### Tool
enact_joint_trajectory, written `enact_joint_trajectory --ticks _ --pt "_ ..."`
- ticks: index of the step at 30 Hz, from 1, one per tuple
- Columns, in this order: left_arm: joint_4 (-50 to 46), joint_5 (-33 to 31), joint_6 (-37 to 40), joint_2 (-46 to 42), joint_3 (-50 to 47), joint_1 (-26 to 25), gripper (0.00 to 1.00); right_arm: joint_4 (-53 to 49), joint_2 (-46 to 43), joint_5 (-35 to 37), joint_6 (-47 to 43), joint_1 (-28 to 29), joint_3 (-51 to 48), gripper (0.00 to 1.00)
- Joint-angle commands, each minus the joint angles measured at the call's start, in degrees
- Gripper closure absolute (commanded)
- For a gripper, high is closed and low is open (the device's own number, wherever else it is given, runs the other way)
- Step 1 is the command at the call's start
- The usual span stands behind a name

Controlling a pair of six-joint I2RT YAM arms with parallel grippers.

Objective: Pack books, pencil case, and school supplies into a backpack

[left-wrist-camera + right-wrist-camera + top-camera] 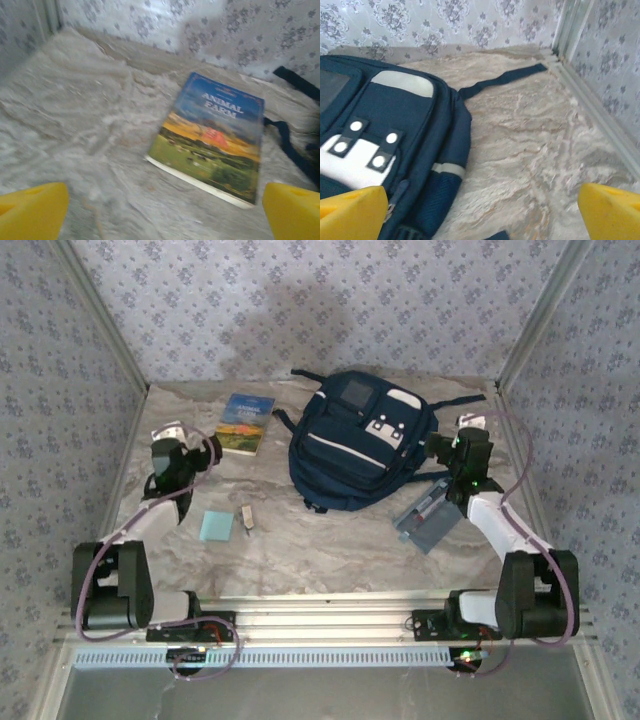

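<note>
Both grippers are wide open and empty. The left gripper (pixel 161 212) faces the paperback (pixel 212 135), which lies flat on the worktop (pixel 330 540) left of the backpack (pixel 355 440). The right gripper (pixel 482 212) is at the backpack's right side, with the pencil case (pixel 428 515) near it. The blue pad (pixel 215 526) and eraser (pixel 247 517) lie by the left arm. Risks: the thin book may slide rather than lift, the backpack looks closed so packing is blocked, and the loose strap could snag.

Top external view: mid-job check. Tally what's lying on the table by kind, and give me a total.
backpack: 1
paperback book: 1
pencil case: 1
light-blue pad: 1
beige eraser-like block: 1
Total: 5, none of them packed yet
</note>
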Motion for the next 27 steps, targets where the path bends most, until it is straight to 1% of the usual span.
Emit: enact_joint_trajectory --ticks 1,4,7,10,12,15,16,17,20,24,27 --pt "-11.53 1.09 -12.44 2.36 7.03 -5.06 0.02 -18.9 -1.81 1.12 12.46 1.78 3.81 0.0" --pt "-18.54 1.9 -19.47 5.13 10.74 -10.23 0.02 -24.73 -2.46 -2.58 18.91 1.92 4.54 0.0" --pt "-21.29 0.22 -23.48 5.5 11.26 -16.64 0.02 -28.24 -3.62 -6.26 22.47 2.11 4.06 0.0" --pt "-23.44 -0.21 -28.25 5.98 11.89 -21.83 0.02 -30.31 -5.06 -8.44 24.19 2.27 2.92 0.0" --pt "-25.16 1.42 -32.21 7.12 12.87 -25.2 0.02 -30.95 -5.84 -10.75 24.4 2.38 2.08 0.0" --pt "-28.06 0.81 -36.66 8.68 14.43 -29.77 0.02 -31.97 -6.28 -12.82 24.38 2.4 1.8 0.0" --pt "-28.56 -0.25 -37.98 9.04 14.69 -31.18 0.02 -32.37 -6.48 -13.4 24.52 2.51 1.75 0.0" --pt "-28.46 -1.2 -39.25 9.22 14.61 -32.35 0.02 -32.55 -6.63 -13.84 24.58 2.45 1.68 0.0" --pt "-24.6 -1.24 -43.41 10.31 13.94 -35.25 0.03 -31.93 -7.35 -14.71 24.82 2.69 1.28 0.0" --pt "-21.81 -1.43 -44.75 13.28 16.04 -37.53 0.03 -31.08 -7.54 -15.04 24.54 2.8 0.69 0.0" --pt "-20.01 -0.97 -45.78 16.33 17.34 -38.18 0.04 -30.17 -7.36 -15.34 24.28 2.85 0.21 0.01"
